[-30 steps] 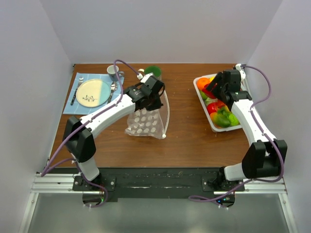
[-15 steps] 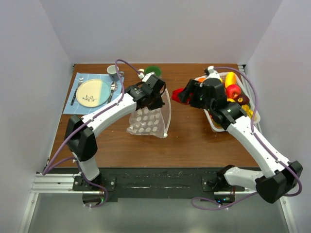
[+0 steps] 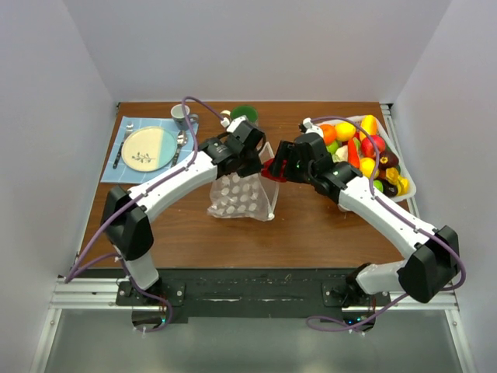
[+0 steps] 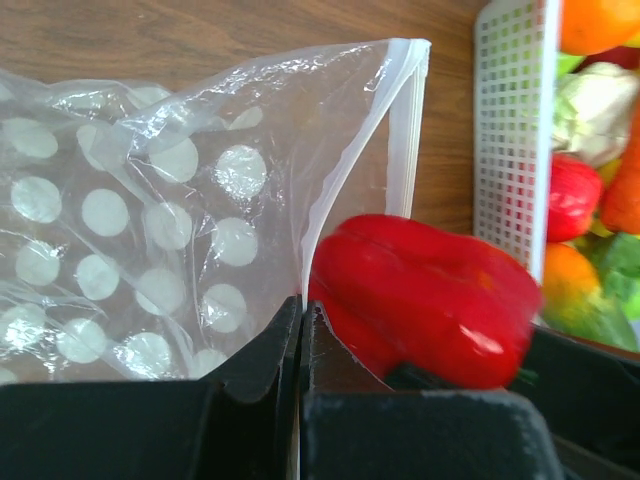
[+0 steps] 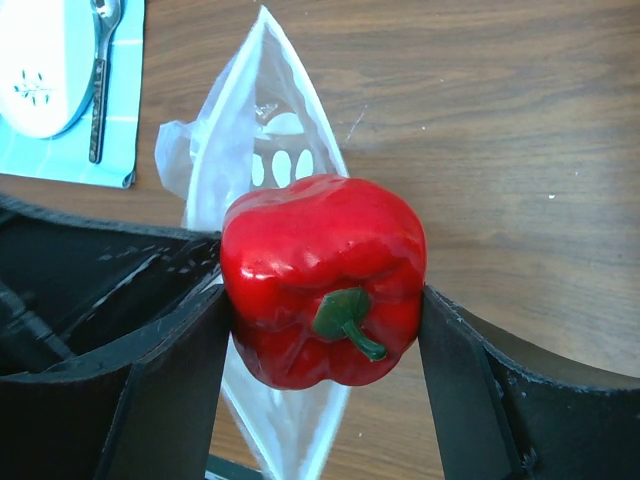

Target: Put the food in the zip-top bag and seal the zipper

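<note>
Mid-worktop: zip-top bag (image 3: 237,198) propped with mouth open; left hand (image 4: 300,315) pinched tight on mouth edge beside zipper (image 4: 410,130). Just right of it, right hand (image 5: 325,330) spread wide, gripping red pepper (image 5: 320,250) at bag mouth, not yet inside. Far right: remaining food (image 3: 345,132) in white basket (image 4: 510,130). Far left: plate (image 3: 147,148).

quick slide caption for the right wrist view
Right gripper holds a red toy pepper at the open mouth of the polka-dot zip-top bag.
</note>
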